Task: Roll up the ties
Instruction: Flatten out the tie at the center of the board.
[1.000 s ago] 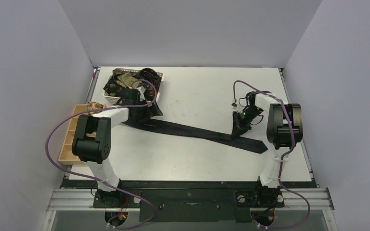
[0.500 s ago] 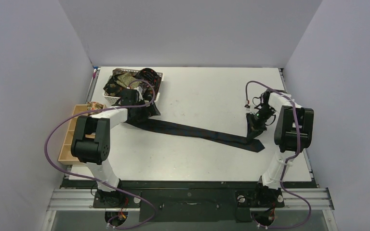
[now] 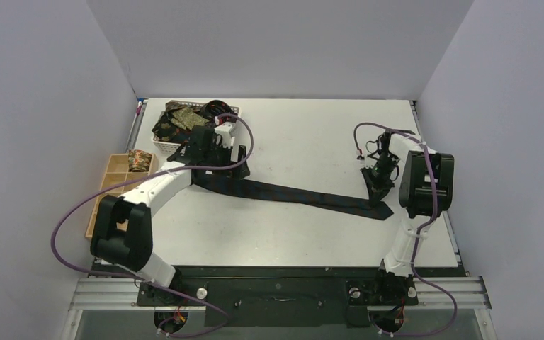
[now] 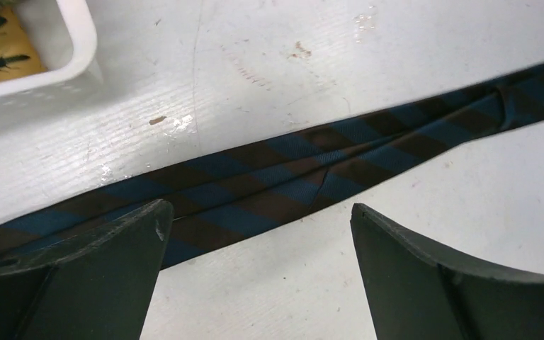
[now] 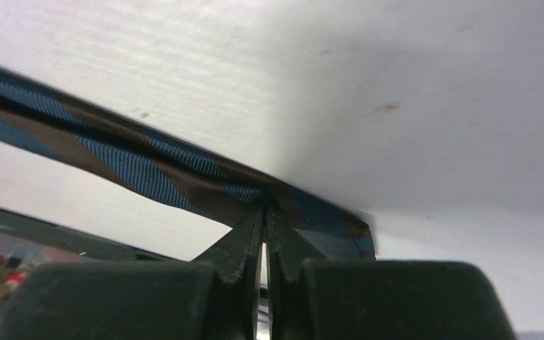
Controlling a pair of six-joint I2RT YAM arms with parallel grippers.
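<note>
A long tie [image 3: 290, 195] with dark blue and brown stripes lies stretched flat across the table, from beside the basket to the right side. My left gripper [image 3: 221, 156] hovers open over its narrow left part. In the left wrist view the tie [image 4: 290, 177] runs across just beyond the open fingers [image 4: 134, 241], and the gripper [image 4: 258, 212] holds nothing. My right gripper [image 3: 377, 190] is shut on the tie's wide end. In the right wrist view the gripper [image 5: 264, 212] pinches the striped fabric [image 5: 134, 166] near the tip.
A white lattice basket [image 3: 232, 113] at the back left holds several more patterned ties [image 3: 177, 117]; its corner [image 4: 71, 42] shows in the left wrist view. A pale wooden compartment tray [image 3: 110, 195] at the left edge holds one rolled tie [image 3: 139, 159].
My right gripper has moved right, pulling the tie's wide end out straighter. My left gripper has risen; its elbow has swung down to the left.
</note>
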